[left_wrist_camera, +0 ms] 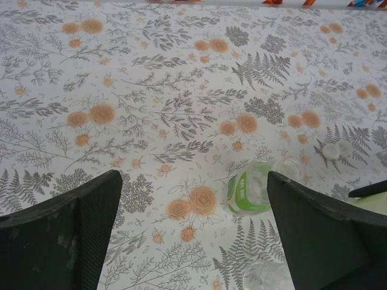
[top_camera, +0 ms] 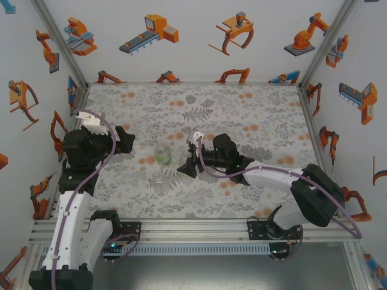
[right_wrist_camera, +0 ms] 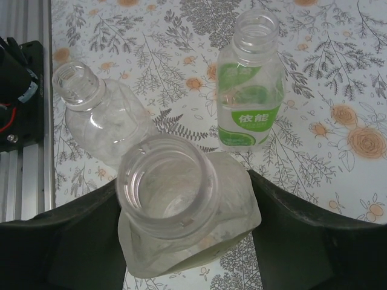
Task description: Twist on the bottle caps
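Observation:
My right gripper is shut on the pale yellow bottle, whose open mouth faces the wrist camera, with no cap on it. Beyond it the green-labelled bottle stands upright and uncapped, and the colourless bottle stands left of it, also uncapped. In the top view the green bottle and the colourless one sit between the arms, just left of the right gripper. My left gripper is open over bare cloth at the table's left. Two small white caps lie past the green bottle.
The floral tablecloth covers the table, with open room at the back and right. Printed walls enclose three sides. The metal rail with both arm bases runs along the near edge. A dark base part sits at the left in the right wrist view.

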